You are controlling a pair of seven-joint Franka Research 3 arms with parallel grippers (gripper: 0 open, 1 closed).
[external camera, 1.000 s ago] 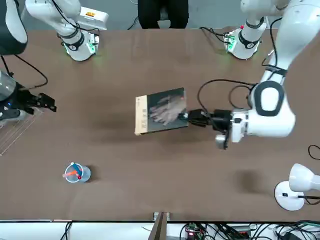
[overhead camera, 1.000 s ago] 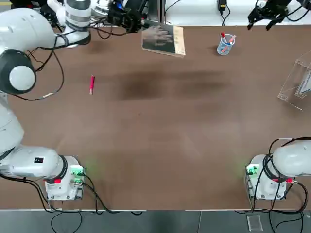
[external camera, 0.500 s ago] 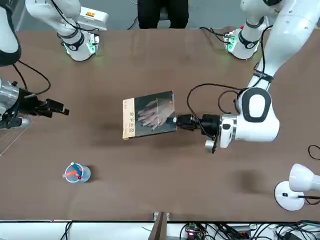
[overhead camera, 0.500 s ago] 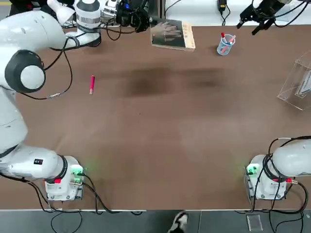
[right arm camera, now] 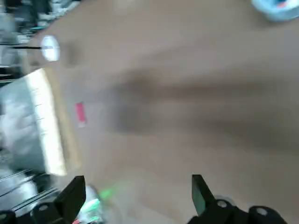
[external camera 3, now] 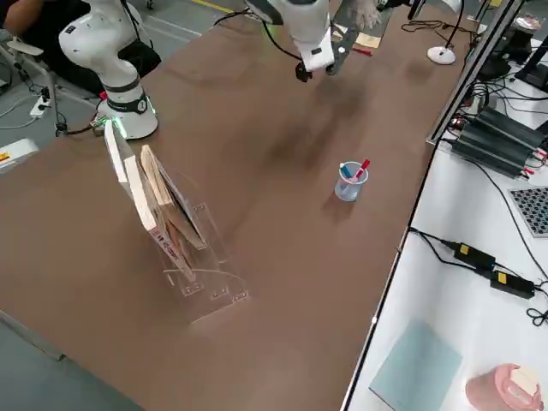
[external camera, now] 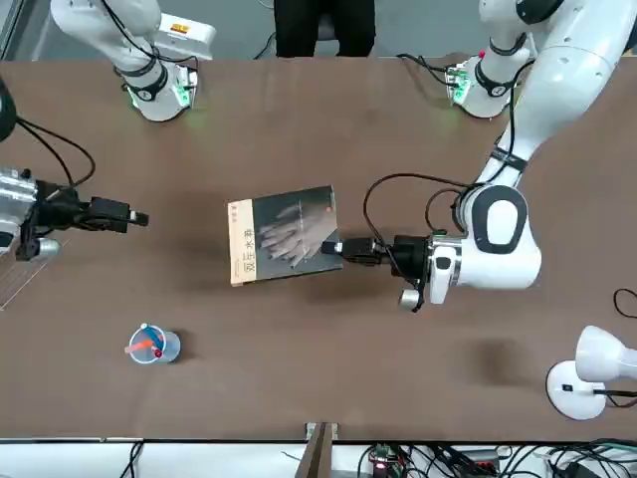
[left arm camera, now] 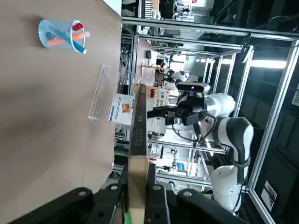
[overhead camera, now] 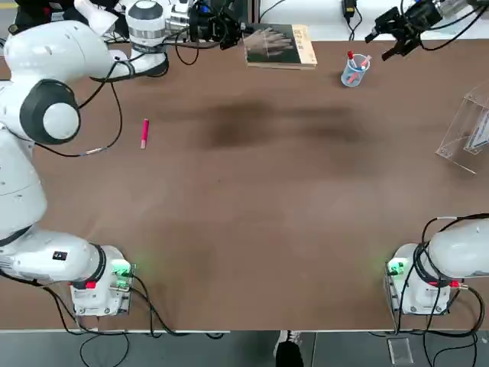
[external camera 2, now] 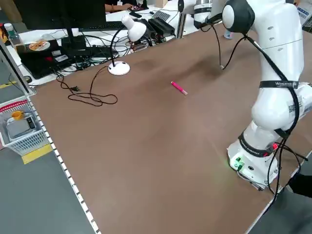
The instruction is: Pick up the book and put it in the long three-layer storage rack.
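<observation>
- A clear blue cup of pens, upright on the counter — a red one and a blue one stick out.
- A pink marker, lying on the counter well apart from the cup.
- A white desk lamp on a round base, a looped black cable near it.
- A black monitor and a keyboard behind.
- A white basket beside the counter — a yellow cup in it.
- A pink container near a pale blue sheet.
</observation>
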